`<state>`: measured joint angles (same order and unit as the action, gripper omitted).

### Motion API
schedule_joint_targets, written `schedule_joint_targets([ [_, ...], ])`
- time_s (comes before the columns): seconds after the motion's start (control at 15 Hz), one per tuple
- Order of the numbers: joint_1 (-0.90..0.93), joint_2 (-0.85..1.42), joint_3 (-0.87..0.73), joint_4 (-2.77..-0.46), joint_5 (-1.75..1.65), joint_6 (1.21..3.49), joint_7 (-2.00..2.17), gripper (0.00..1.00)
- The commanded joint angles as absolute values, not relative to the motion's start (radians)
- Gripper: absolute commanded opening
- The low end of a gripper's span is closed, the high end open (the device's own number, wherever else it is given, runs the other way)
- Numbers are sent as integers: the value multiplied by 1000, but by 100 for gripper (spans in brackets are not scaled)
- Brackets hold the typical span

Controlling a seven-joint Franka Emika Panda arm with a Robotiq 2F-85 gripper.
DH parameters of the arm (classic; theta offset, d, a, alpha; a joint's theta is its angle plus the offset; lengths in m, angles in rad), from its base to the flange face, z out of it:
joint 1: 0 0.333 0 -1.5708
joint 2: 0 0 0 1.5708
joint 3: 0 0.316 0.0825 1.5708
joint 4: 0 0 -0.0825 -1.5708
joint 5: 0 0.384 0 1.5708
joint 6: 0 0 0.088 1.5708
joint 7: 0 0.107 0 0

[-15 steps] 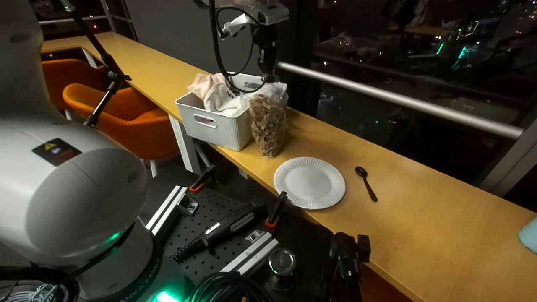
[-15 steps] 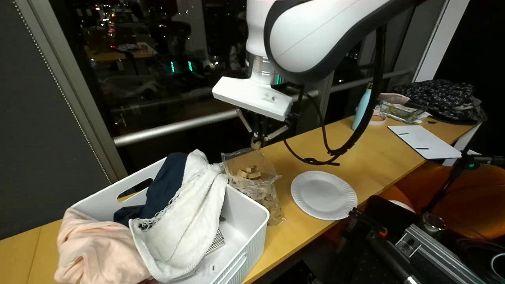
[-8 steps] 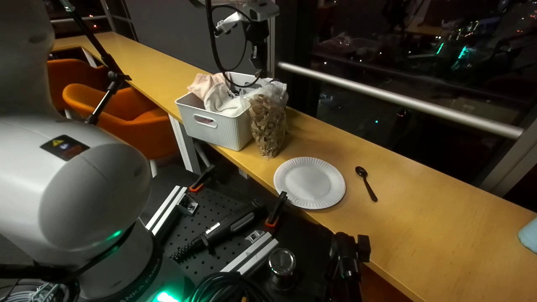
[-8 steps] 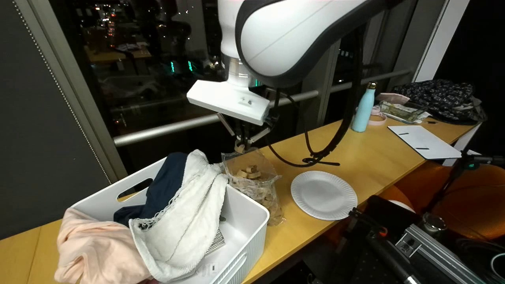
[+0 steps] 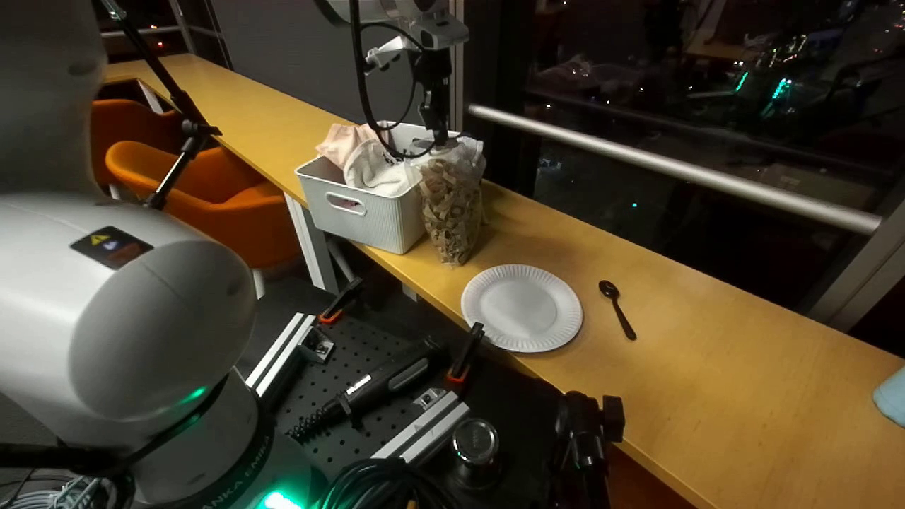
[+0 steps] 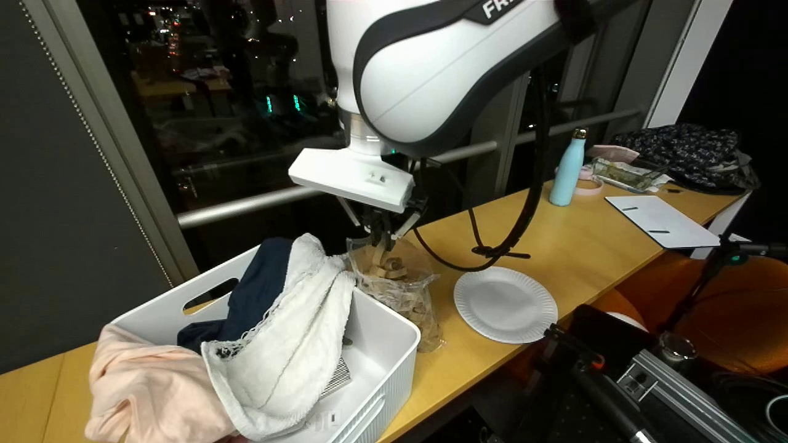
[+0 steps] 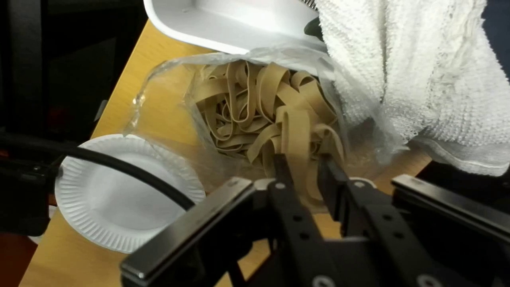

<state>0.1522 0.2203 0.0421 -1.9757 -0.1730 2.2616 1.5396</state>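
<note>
Bag of tan bands (image 6: 403,295), clear plastic, stands at the centre of an exterior view, mouth upward, long axis near vertical. At or just over that mouth, the pincer (image 7: 303,159) has come lower and its fingers have parted, so the single tan loop (image 7: 295,137) between them seems let go; blurred near the wrist view's centre, it runs lengthwise up the frame
</note>
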Motion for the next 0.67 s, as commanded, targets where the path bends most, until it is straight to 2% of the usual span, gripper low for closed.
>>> schedule_joint_targets([
  [0.0, 166, 213, 37, -1951, -186, 2222, 1554, 57],
  [0.4, 163, 125, 39, -2000, -179, 2166, 1591, 99],
  [0.6, 143, 114, 36, -2012, -165, 2124, 1598, 100],
])
